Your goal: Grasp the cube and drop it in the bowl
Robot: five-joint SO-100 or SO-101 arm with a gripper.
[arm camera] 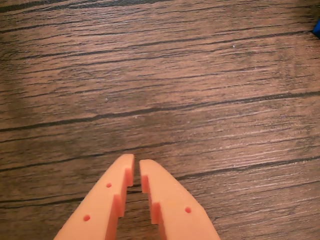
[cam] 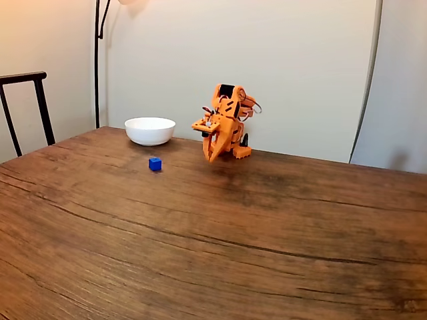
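Here, empty pincer (arm camera: 136, 162) nearly closed above bare counter (cam: 267, 233), cube (cam: 155, 164) and bowl (cam: 150, 131) toward its far edge.

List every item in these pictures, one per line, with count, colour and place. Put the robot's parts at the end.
cube: one, bright blue, on the table in the fixed view, in front of the bowl and left of the arm; a blue sliver at the right edge of the wrist view.
bowl: one, white, at the far side of the table, left of the arm.
table: one, dark brown wood grain, fills the foreground.
chair: one, black, partly seen at the left edge.
lamp pole: one, black, against the back wall.
arm: one, orange, at the far table edge.
gripper: one, orange, nearly closed, holding nothing, pointing down.
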